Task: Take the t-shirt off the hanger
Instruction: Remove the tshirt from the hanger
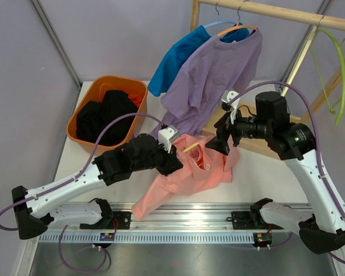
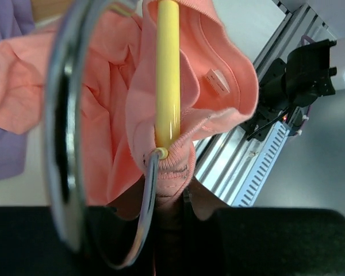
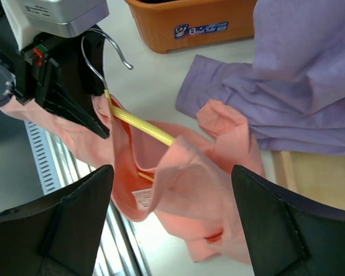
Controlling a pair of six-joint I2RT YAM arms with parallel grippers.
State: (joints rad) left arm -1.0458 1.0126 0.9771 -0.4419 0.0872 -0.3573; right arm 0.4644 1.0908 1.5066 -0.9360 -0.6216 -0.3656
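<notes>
T-shirt (image 1: 181, 179), pink, is held up crumpled above the table (image 1: 264, 178) just beyond the arms' bases, its collar wrapped around a yellow hanger (image 1: 191, 148). The left gripper (image 1: 173, 160) is clenched on the t-shirt's collar beside the hanger's neck, where the wire hook meets the bar, with collar fabric bunched against it. The right gripper (image 3: 171, 172) hovers over the t-shirt's far side, fingers spread wide, grasping nothing. Farther back a purple shirt (image 1: 213, 75) hangs from the rack (image 1: 276, 12). An orange basket (image 1: 83, 106) of black clothes sits far left.
</notes>
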